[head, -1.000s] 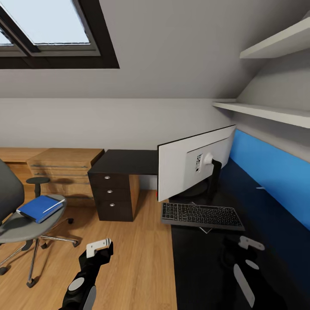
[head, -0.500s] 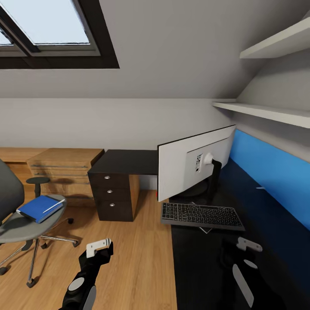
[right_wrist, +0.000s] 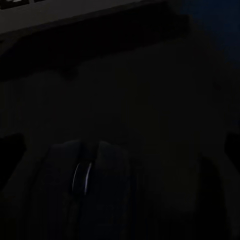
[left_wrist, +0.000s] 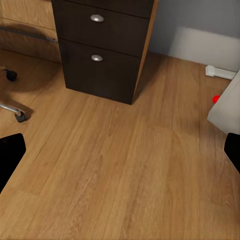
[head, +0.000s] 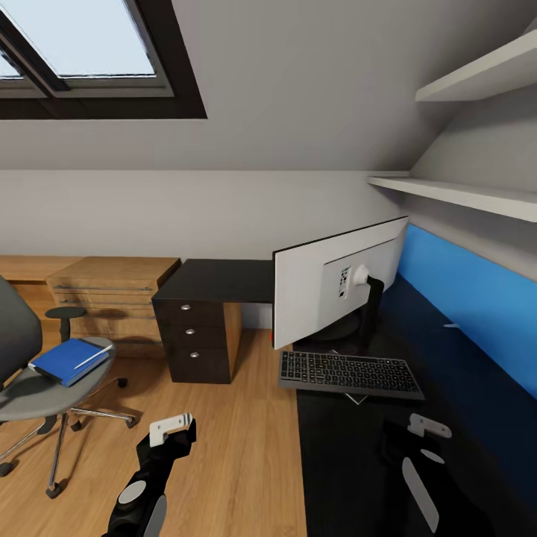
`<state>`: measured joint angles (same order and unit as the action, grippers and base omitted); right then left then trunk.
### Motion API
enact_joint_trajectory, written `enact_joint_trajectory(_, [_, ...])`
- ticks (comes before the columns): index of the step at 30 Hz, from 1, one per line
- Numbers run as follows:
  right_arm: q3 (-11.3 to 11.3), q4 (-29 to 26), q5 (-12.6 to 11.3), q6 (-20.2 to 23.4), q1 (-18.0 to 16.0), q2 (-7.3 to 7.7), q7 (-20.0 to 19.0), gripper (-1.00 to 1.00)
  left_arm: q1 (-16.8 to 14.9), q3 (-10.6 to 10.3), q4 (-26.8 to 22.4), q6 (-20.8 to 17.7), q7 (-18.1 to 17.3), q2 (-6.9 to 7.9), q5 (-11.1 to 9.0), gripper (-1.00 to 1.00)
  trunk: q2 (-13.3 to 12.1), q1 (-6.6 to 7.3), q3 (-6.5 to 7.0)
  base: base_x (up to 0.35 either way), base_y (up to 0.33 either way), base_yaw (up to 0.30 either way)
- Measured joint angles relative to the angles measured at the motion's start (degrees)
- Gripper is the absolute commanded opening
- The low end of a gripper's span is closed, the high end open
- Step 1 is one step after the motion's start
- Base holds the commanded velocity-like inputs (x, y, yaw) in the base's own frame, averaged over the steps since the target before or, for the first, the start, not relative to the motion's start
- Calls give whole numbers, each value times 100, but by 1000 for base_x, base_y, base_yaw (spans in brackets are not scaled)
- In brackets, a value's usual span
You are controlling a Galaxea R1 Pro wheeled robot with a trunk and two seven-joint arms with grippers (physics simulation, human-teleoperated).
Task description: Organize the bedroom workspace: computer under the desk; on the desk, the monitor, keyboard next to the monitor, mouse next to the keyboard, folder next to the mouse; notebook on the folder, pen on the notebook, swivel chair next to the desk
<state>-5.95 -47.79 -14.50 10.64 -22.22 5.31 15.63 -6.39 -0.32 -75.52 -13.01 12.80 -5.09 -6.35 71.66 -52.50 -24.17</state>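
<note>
My right gripper (head: pixel 406 444), lower right of frame, has crept slightly left and back, away from the keyboard (head: pixel 348 372); jaws look wide around the mouse (right_wrist: pixel 87 192), not yet placed. Left gripper (left_wrist: pixel 120 150) hangs wide over floor. Folder (head: pixel 69 360) waits on the swivel chair (head: pixel 37 388), mid-left; monitor (head: pixel 328 287) crowds the desk (head: pixel 350 462).

Skylight (head: pixel 82 45) upper left; two white wall shelves (head: pixel 462 195) right; light-wood shelf unit (head: pixel 112 287) against wall.

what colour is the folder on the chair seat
Bright blue with white page edges; the folder shows best in the head view.
</note>
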Motion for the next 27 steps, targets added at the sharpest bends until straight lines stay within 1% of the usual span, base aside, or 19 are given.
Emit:
enact_joint_trajectory(4, [12,2,0,26,-2,-12,0,100,0,0,1,-2,0,0,0,100,0,0,0,0,0,0])
enact_joint_trajectory(9, [82,1,4,297,-6,-22,-2,100,0,0,2,-3,0,0,0,100,0,0,0,0,0,0])
enact_joint_trajectory(22, [102,-39,19,450,-19,-23,15,100,0,0,11,-3,0,0,-9,100,1,0,1,0,0,0])
enact_joint_trajectory(27, [103,-150,12,714,-20,-23,2,100,0,0,11,-3,0,-3,-9,100,0,-1,1,-78,0,0])
